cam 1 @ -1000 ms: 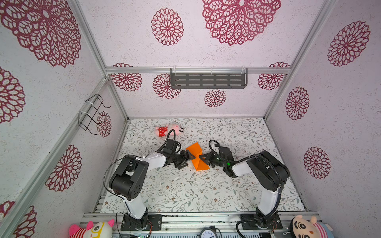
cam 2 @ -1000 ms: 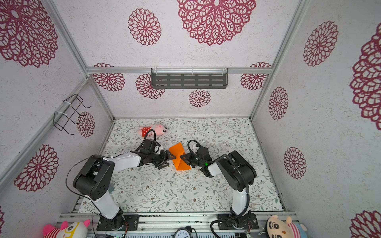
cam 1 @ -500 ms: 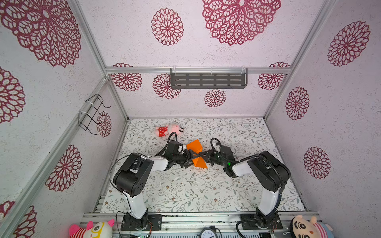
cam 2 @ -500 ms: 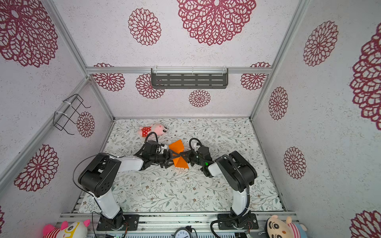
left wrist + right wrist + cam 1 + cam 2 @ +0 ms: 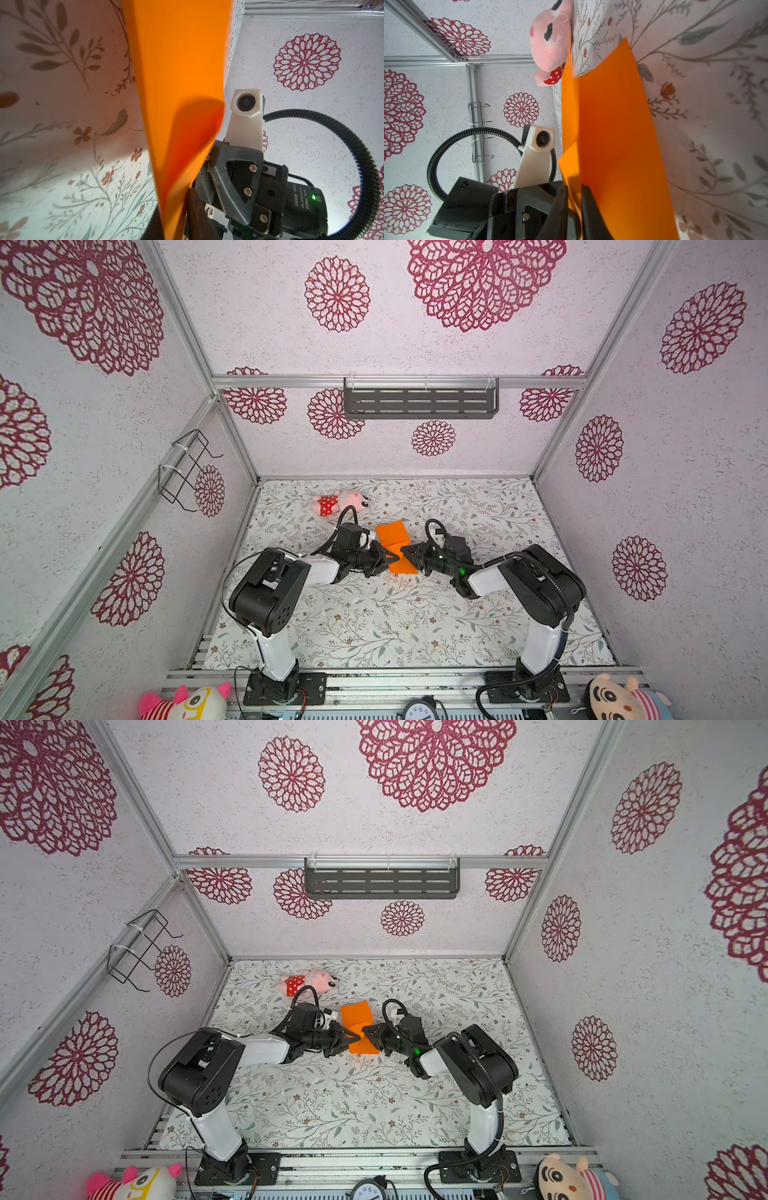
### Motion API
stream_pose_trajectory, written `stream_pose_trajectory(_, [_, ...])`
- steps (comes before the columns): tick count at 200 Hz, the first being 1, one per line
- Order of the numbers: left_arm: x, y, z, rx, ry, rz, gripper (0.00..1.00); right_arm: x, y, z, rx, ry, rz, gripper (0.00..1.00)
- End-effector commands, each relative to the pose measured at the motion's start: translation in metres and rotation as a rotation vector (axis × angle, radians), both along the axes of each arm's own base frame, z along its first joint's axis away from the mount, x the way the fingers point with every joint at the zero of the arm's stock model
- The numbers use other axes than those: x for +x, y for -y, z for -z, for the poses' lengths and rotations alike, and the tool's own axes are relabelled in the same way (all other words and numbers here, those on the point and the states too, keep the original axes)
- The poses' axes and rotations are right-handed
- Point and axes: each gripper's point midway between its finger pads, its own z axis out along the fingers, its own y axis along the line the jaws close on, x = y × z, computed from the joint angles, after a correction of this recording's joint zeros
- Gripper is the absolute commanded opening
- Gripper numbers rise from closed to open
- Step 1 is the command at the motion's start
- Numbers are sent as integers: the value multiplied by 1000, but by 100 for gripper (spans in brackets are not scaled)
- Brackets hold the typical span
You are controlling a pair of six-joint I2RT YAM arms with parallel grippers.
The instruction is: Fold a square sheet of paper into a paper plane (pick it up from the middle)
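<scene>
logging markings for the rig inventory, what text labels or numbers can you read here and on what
"10", rotated and uncertain: small white sticker on black gripper hardware.
White print on the right arm's wrist motor: too blurred to read.
Mark on the left arm's black housing: too small to read.
Numerals on the clock: too small to read.
No text: orange paper sheet, pink plush toy.
</scene>
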Motion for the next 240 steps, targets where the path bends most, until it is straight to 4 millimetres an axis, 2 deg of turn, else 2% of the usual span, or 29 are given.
stream_pose_trajectory(1, [7,-6,-12,12,39,-16,11,4,9,-7,-24,41,17,28])
stream_pose_trajectory(38, [7,-20,-17,123,63,3,6,9,40,-4,-185,71,64,53])
stream_pose_trajectory(54, [4,-35,-19,273,82,31,5,13,61,-4,-316,92,92,62])
stream_pose_trajectory(76, [-2,-65,-24,527,88,68,5,19,91,-12,-537,134,134,72])
stream_pose_trajectory(108, [-7,-108,-37,983,112,148,3,25,133,-36,-759,204,230,78])
stream_pose_trajectory(137, [-1,-128,-47,1353,150,207,4,24,159,-56,-854,247,306,78])
stream_pose_trajectory(168, [6,-125,-41,1575,162,275,4,17,180,-61,-892,242,378,78])
stream_pose_trajectory(171, [7,-123,-29,1603,144,304,4,16,182,-61,-894,238,384,78])
stream_pose_trajectory(188, [10,-110,-15,1662,148,358,6,10,191,-60,-887,227,417,78])
stream_pose_trajectory(217, [13,-78,11,1603,149,417,12,3,198,-56,-874,207,440,77])
stream_pose_trajectory(240, [13,-55,24,1503,143,441,27,-2,201,-49,-862,186,446,77])
